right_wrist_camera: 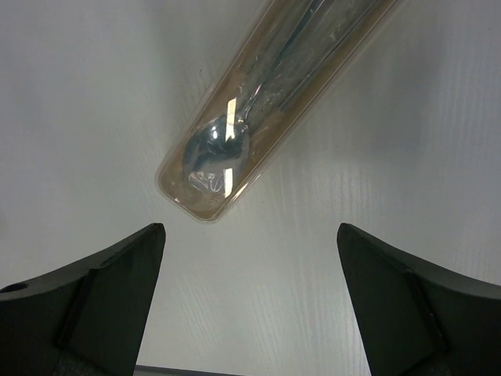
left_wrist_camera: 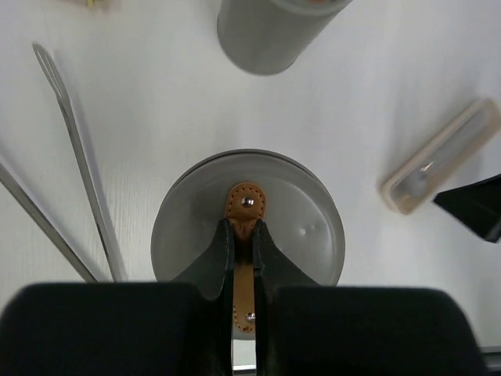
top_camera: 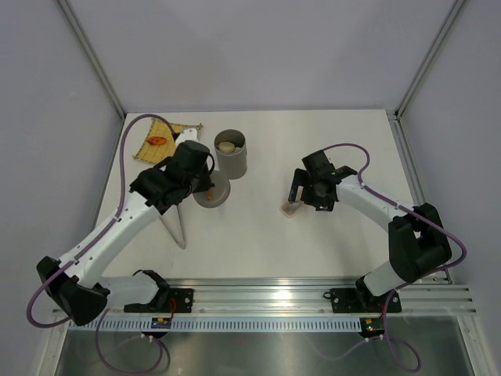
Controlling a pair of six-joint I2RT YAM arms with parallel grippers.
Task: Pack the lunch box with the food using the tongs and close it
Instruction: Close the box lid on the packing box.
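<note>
The left gripper is squeezed shut on the brown handle of the round grey lid, which hangs right under it, off the table. The lid looks light and stiff with a smooth top, so I think the soft little strap is the best place to hold it. The lunch box stands open just ahead of this gripper, with one pale piece of food inside. An orange piece sits on the yellow mat, farther ahead and to its left. The tongs lie to its left, not held. They look thin, hard and probably slippery. The right gripper is wide open and holds nothing, and a see-through cutlery case lies just ahead of it
</note>
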